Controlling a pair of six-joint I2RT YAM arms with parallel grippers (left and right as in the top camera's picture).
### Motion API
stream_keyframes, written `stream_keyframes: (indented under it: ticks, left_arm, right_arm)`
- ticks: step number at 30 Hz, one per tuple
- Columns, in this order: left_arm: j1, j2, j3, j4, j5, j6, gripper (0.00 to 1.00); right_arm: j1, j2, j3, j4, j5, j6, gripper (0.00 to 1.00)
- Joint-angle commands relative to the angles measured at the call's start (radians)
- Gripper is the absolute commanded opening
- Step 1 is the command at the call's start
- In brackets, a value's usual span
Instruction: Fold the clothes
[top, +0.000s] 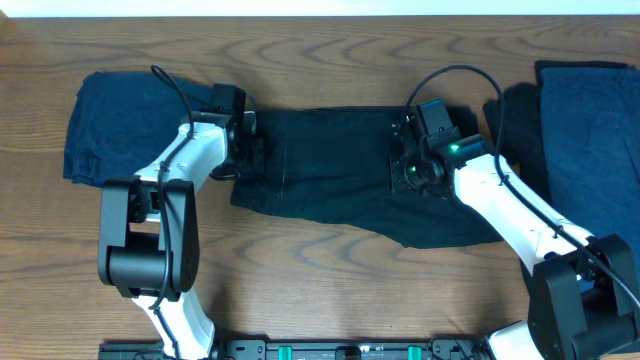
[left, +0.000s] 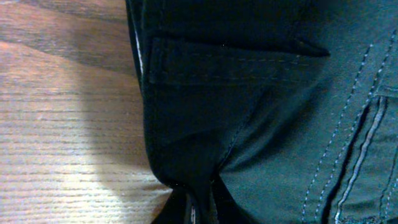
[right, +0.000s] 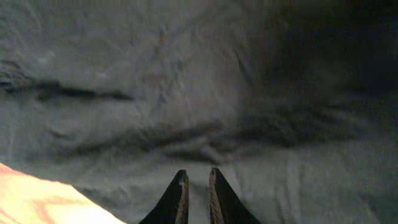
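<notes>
1. Black garment (top: 330, 170) spread across the middle of the wooden table (top: 330, 290), between both arms.
2. Left gripper (left: 199, 202) clamped on that garment's left edge, cloth bunched into the tips.
3. Right gripper (right: 198, 180) above the garment's right part, fingers nearly together with a thin slit between; cannot tell whether cloth is pinched.
4. Folded navy garment (top: 125, 125) at far left; folded navy garment (top: 590, 140) at far right.

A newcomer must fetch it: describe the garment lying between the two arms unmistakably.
On the wooden table, look at the middle, between the two white arms. The black garment lies spread flat there, left gripper at its left edge, right gripper above its right part. Its neighbours, the left navy pile and the right navy stack, sit compact at the ends.
</notes>
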Motion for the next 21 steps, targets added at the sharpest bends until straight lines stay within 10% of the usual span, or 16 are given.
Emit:
stream_keyframes:
  ticks: [1, 21]
  left_arm:
    - [-0.008, -0.005, 0.008, -0.045, -0.031, -0.017, 0.06]
    - [-0.009, -0.354, 0.020, -0.101, -0.019, -0.063, 0.06]
  right_arm:
    - [0.008, 0.007, -0.003, 0.014, 0.008, -0.011, 0.11]
    - [0.021, 0.023, -0.005, 0.038, -0.205, 0.132, 0.04]
